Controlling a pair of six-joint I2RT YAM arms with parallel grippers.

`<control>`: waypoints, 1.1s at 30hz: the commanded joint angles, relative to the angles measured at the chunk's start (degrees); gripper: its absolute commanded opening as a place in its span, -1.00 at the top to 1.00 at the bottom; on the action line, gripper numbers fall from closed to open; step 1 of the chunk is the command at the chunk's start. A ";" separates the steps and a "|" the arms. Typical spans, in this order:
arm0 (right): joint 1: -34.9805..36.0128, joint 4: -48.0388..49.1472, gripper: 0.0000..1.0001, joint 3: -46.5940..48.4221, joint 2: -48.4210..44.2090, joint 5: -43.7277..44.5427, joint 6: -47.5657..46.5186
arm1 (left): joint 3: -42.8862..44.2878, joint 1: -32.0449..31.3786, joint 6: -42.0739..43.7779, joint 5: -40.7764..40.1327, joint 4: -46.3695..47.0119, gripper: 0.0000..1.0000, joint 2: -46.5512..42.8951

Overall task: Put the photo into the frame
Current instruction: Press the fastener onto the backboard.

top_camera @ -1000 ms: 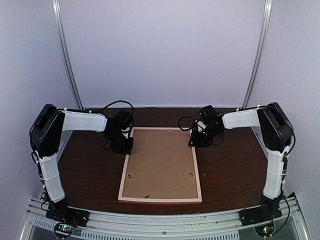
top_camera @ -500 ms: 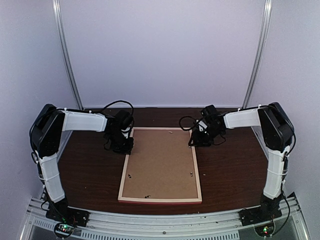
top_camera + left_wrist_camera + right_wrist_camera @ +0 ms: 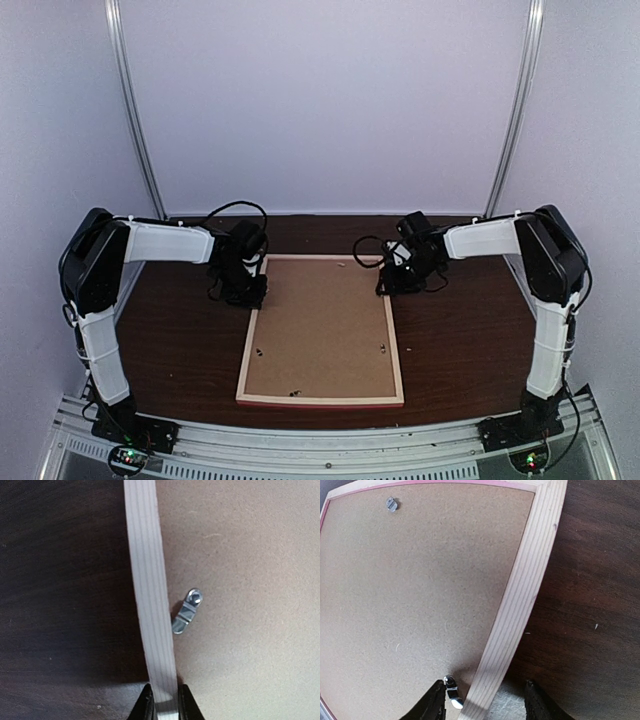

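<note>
The frame (image 3: 247, 352) lies back up on the dark table, pale wood rails around a brown backing board (image 3: 320, 330). The photo is hidden. My left gripper (image 3: 248, 290) is at the far left rail; in the left wrist view the left gripper (image 3: 165, 701) is shut on that rail (image 3: 147, 580), just below a metal turn clip (image 3: 187, 611). My right gripper (image 3: 392, 283) is at the far right rail. In the right wrist view the right gripper (image 3: 485, 700) stands open astride the rail (image 3: 525, 580), one finger (image 3: 434, 702) over the board beside a clip (image 3: 452, 692), the other over the table.
Bare dark wood table (image 3: 180, 340) shows on both sides of the frame. Another clip (image 3: 392, 503) sits near the frame's far rail. White walls and two metal posts stand behind the table.
The right wrist has shifted slightly at the frame's far right corner, its jaws a little wider. The left arm and the frame have not moved.
</note>
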 commanded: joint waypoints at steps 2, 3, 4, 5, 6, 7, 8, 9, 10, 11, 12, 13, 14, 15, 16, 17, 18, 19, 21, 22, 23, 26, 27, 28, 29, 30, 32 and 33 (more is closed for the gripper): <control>1.98 -6.47 -0.07 0.22 1.43 5.05 -2.64 | -0.83 -0.28 2.55 1.16 -1.52 0.72 0.49; 2.23 -6.63 -0.07 0.42 1.47 5.50 -2.80 | -0.83 -0.28 2.53 1.16 -1.52 0.72 0.48; 2.50 -6.74 -0.07 0.50 1.53 6.05 -2.99 | -0.83 -0.28 2.53 1.16 -1.54 0.72 0.51; 2.77 -6.88 -0.07 0.60 1.61 6.49 -3.25 | -0.83 -0.28 2.53 1.23 -1.52 0.72 0.48; 2.99 -7.15 -0.07 0.74 1.69 7.00 -3.44 | -0.83 -0.28 2.53 1.19 -1.52 0.72 0.50; 3.09 -7.29 -0.06 0.84 1.77 7.40 -3.49 | -0.83 -0.28 2.52 1.16 -1.53 0.72 0.55; 3.12 -7.31 -0.03 0.89 1.85 7.50 -3.45 | -0.83 -0.28 2.55 1.24 -1.52 0.72 0.48; 3.12 -7.30 0.01 0.90 1.89 7.55 -3.38 | -0.83 -0.28 2.53 1.25 -1.52 0.72 0.52; 3.12 -7.28 0.04 0.97 1.93 7.63 -3.23 | -0.83 -0.28 2.54 1.25 -1.52 0.72 0.52; 3.10 -7.26 0.05 1.13 2.03 7.61 -2.98 | -0.83 -0.28 2.53 1.25 -1.52 0.72 0.48; 3.13 -7.22 0.06 1.28 2.11 7.61 -2.78 | -0.83 -0.28 2.53 1.23 -1.52 0.72 0.51; 3.08 -7.25 0.06 1.50 2.16 7.63 -2.45 | -0.83 -0.28 2.57 1.32 -1.52 0.72 0.50; 3.11 -7.30 0.07 1.77 2.42 7.58 -2.19 | -0.83 -0.28 2.54 1.33 -1.54 0.72 0.47; 3.12 -7.47 0.09 2.12 2.56 7.61 -1.86 | -0.87 -0.28 2.53 1.40 -1.52 0.72 0.49; 3.04 -7.63 0.11 2.39 2.95 7.57 -1.49 | -0.90 -0.28 2.58 1.32 -1.52 0.72 0.43; 3.03 -7.64 0.13 2.65 3.19 7.50 -1.10 | -0.91 -0.28 2.59 1.34 -1.52 0.72 0.39; 2.96 -7.55 0.14 2.80 3.41 7.36 -0.72 | -0.91 -0.28 2.61 1.36 -1.56 0.72 0.38; 2.90 -7.47 0.16 2.96 3.61 7.22 -0.39 | -0.96 -0.28 2.62 1.29 -1.53 0.72 0.41; 2.78 -7.28 0.20 3.23 3.79 7.01 0.09 | -1.00 -0.28 2.62 1.33 -1.52 0.72 0.32; 2.69 -7.22 0.22 3.33 3.82 6.99 0.22 | -1.07 -0.28 2.62 1.34 -1.52 0.72 0.32; 2.53 -7.21 0.25 3.42 3.83 6.88 0.41 | -1.09 -0.28 2.62 1.34 -1.52 0.72 0.34; 2.21 -7.21 0.31 3.58 3.83 6.70 0.42 | -1.02 -0.28 2.62 1.42 -1.52 0.72 0.32; 2.04 -7.21 0.32 3.61 3.82 6.57 0.32 | -1.00 -0.28 2.68 1.47 -1.52 0.72 0.32; 1.88 -7.25 0.34 3.69 3.89 6.36 0.16 | -1.00 -0.28 2.70 1.52 -1.52 0.72 0.25; 1.77 -7.35 0.36 3.75 3.91 6.08 0.02 | -1.00 -0.28 2.73 1.45 -1.52 0.72 0.24; 1.72 -7.34 0.37 3.71 3.92 5.80 -0.18 | -1.00 -0.28 2.71 1.43 -1.52 0.72 0.14; 1.56 -7.48 0.40 3.86 4.05 4.95 -0.85 | -1.09 -0.28 2.70 1.42 -1.52 0.72 0.13; 1.54 -7.48 0.41 3.88 4.13 4.71 -1.25 | -1.09 -0.28 2.69 1.42 -1.60 0.72 0.04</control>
